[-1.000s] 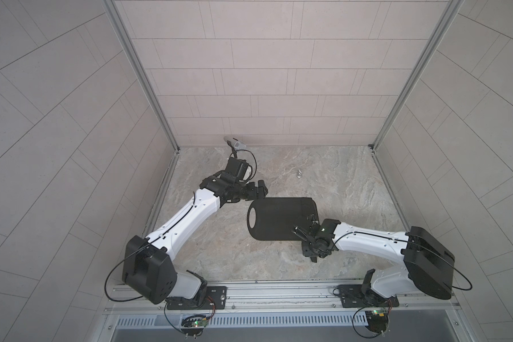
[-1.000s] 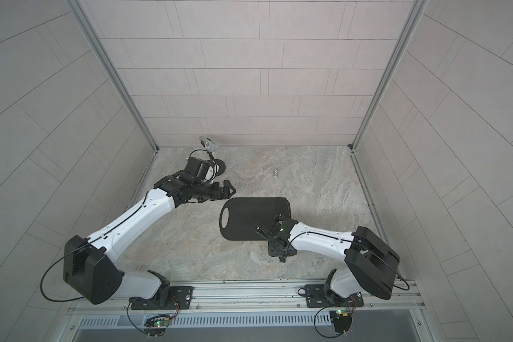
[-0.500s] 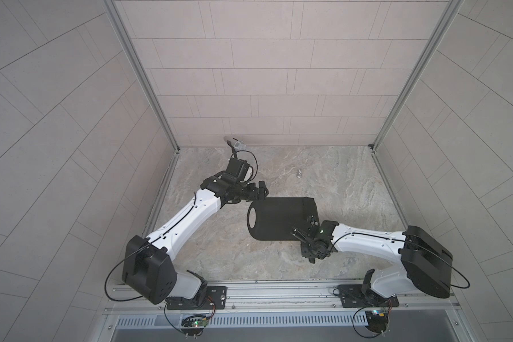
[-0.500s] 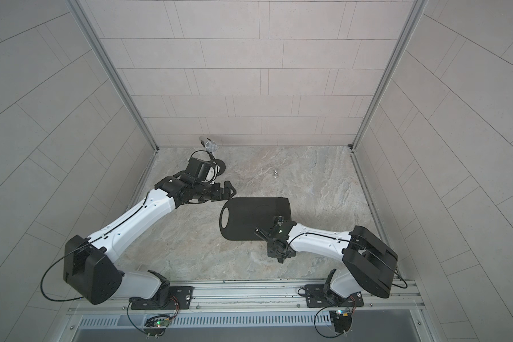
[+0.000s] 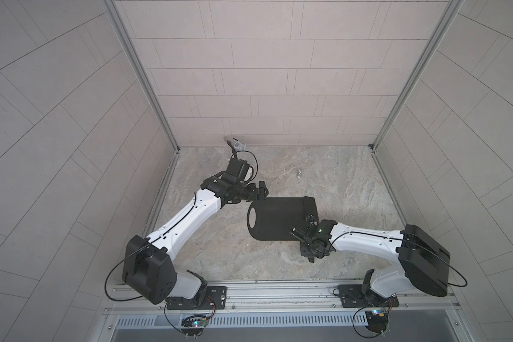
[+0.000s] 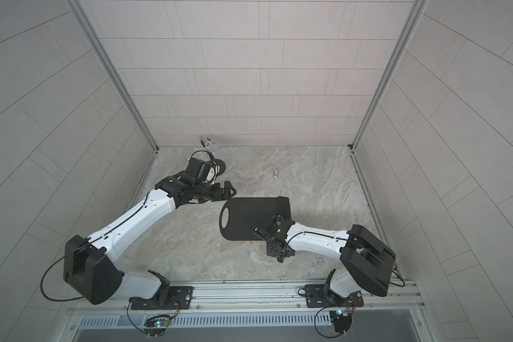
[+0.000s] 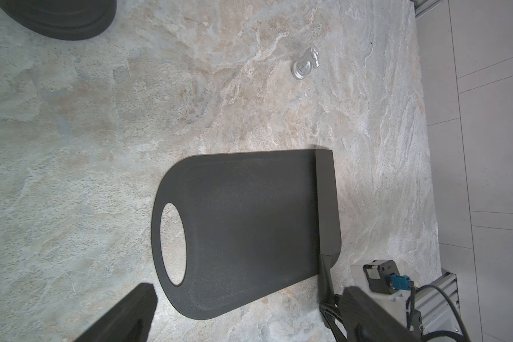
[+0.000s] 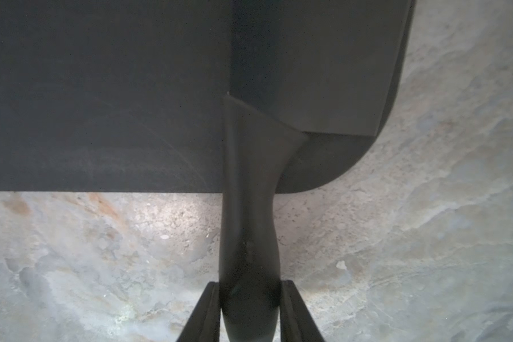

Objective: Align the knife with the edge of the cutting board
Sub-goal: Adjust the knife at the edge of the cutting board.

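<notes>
The black cutting board (image 5: 279, 219) (image 6: 249, 219) lies flat mid-table, its oval hole toward the left arm. The black knife (image 7: 328, 207) rests with its blade along the board's short edge opposite the hole, and its handle (image 8: 249, 237) sticks out past the board's front edge. My right gripper (image 8: 250, 285) (image 5: 304, 232) is shut on that handle, one finger pressed against each side. My left gripper (image 5: 259, 192) (image 7: 246, 290) hovers open above the board's back corner at the hole end, holding nothing.
A silver microphone (image 5: 238, 145) on a round black base (image 7: 65, 17) stands at the back left, behind the left wrist. A small silver piece (image 5: 299, 174) (image 7: 304, 65) lies on the stone table behind the board. Tiled walls enclose three sides.
The right gripper's jaws have stayed shut on the knife handle and its wrist has shifted slightly toward the board. The left arm has barely moved.
</notes>
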You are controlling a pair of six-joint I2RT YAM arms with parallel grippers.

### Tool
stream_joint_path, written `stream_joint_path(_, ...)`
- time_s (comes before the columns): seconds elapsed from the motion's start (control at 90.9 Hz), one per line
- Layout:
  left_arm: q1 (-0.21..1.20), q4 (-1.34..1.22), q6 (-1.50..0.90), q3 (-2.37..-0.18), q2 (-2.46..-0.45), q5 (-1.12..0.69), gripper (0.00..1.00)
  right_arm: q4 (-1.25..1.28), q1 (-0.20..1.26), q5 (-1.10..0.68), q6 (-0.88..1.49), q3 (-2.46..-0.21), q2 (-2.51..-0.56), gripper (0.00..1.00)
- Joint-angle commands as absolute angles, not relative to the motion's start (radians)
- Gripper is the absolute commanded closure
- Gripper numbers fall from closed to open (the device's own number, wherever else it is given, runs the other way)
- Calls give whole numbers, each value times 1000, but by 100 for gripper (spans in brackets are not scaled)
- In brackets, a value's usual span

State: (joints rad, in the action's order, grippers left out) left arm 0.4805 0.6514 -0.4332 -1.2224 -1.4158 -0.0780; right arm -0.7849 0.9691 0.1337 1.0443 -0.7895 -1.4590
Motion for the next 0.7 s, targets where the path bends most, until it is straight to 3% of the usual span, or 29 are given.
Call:
stream_joint_path(0.0,486,652,-420,-1213,-1406,-73,0,-796,966,167,1043,-804,-1468,70)
stream_joint_path(0.319,487,652,-420,-1213,-1402,-72,0,-807,960,165,1029,-810,-1462,69)
stream_joint_path(0.693,486,652,-420,-1213,-1401,-71,0,-809,960,158,1020,-815,-1455,58)
